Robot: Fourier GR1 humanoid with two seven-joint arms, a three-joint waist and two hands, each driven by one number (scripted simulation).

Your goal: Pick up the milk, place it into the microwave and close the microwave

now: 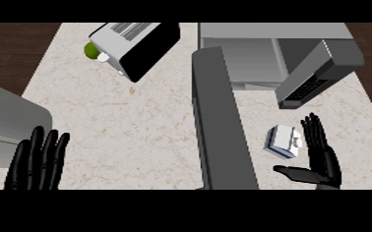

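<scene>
A white milk carton with blue sides stands on the counter right of the microwave's open door. The grey microwave sits at the back with its cavity open. My right hand is open just right of the carton, fingers straight and pointing away, thumb stretched out below the carton. It does not hold the carton. My left hand rests open at the lower left, fingers up.
A toaster lies angled at the back left with a green object beside it. A grey appliance shows at the left edge. A dark panel with keys juts out at the right. Dark wood borders the counter.
</scene>
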